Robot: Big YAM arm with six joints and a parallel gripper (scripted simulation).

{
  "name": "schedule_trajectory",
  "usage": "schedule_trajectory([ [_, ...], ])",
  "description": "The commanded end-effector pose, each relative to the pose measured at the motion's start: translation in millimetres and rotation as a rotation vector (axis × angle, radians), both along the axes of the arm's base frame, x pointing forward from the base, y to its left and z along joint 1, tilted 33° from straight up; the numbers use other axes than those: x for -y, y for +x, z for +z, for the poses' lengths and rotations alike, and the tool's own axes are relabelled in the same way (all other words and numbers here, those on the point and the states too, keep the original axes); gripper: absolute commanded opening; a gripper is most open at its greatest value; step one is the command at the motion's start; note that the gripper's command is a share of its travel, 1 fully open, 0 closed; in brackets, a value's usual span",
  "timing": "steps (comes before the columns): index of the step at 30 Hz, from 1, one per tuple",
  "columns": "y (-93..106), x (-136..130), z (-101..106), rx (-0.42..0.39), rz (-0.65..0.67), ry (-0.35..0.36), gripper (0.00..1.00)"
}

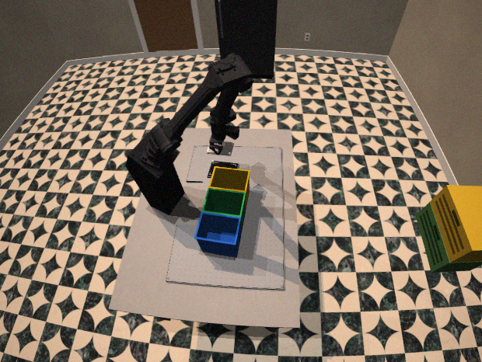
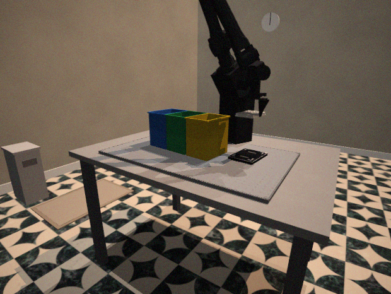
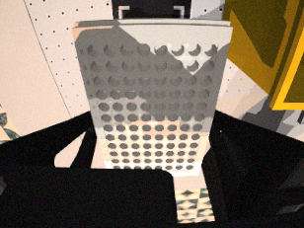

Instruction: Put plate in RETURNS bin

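My gripper (image 1: 218,146) is shut on the white 96-well plate (image 3: 152,93) and holds it level in the air above the mat, behind the yellow bin. The plate also shows in the exterior view (image 2: 249,112) and the top view (image 1: 221,147). The black plate nest N1 (image 2: 248,155) lies flat on the mat below, empty; it also shows in the top view (image 1: 225,165) and at the top of the wrist view (image 3: 152,8). The green bin (image 1: 225,202) stands upright in the middle of the row, between the yellow and blue bins; it also shows in the exterior view (image 2: 176,130).
The yellow bin (image 1: 229,179) stands nearest the nest; the blue bin (image 1: 218,233) stands at the other end. All three are upright and touch side by side. The arm's base (image 1: 155,182) stands to the left of the bins. A perforated mat (image 2: 202,164) covers the table.
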State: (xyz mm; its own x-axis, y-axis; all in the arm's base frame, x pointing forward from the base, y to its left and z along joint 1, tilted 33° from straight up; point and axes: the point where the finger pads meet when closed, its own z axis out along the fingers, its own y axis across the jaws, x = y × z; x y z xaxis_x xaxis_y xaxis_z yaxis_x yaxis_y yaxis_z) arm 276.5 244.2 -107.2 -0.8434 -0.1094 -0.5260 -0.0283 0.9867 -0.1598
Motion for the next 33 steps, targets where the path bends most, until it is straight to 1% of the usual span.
schedule_trajectory([
  [1,-9.4,-6,11,0.006,0.007,0.010,0.00],
  [15,-20.2,-8,27,0.006,0.007,0.010,0.00],
  [19,-19.3,-9,28,0.007,0.007,0.014,0.00],
  [21,-20.8,-7,24,0.000,0.007,0.002,0.00],
  [23,-20.8,-7,24,0.000,0.007,0.002,0.00],
  [24,-14.1,-8,25,0.005,0.001,0.010,0.00],
  [33,-14.1,-8,25,0.005,0.001,0.010,0.00],
])
